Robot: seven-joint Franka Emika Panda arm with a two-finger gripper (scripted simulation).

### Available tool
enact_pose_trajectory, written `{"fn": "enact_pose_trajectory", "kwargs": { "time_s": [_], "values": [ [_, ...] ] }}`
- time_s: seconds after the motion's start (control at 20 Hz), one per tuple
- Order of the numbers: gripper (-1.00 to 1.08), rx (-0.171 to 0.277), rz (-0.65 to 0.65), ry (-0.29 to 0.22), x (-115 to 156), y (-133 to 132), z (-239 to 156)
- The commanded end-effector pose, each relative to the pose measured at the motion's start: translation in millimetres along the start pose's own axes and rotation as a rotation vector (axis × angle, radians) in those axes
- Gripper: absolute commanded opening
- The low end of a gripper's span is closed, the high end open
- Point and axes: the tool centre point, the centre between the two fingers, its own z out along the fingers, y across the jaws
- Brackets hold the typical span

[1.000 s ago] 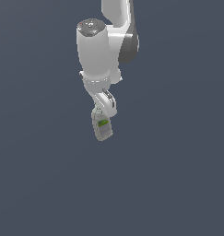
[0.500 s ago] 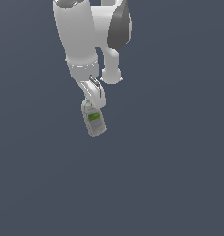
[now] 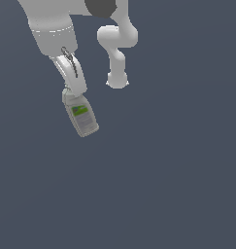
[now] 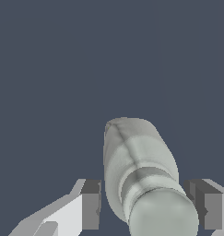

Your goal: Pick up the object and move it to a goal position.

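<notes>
Since the earlier frames we see the arm (image 3: pixel 51 29) has swung toward the exterior view's left and grown larger in that view, carrying the bottle (image 3: pixel 81 115) with it. The gripper (image 3: pixel 70 90) holds the bottle by its narrow neck, and the body hangs below, tilted, green label facing out. In the wrist view the fingers (image 4: pixel 91 205) sit on either side of the bottle's cap end, gripping it. The bottle hangs clear of the plain dark grey background.
</notes>
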Motion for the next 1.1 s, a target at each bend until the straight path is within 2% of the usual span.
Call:
{"fn": "enact_pose_trajectory", "kwargs": {
  "time_s": [0.0,0.5,1.05],
  "values": [
    [-1.00,0.008,-0.001,0.008,13.9,5.6,-26.8],
    [-1.00,0.007,-0.001,0.008,49.0,19.5,-79.0],
    [-1.00,0.007,-0.001,0.008,60.2,22.6,-94.4]
  ]
}}
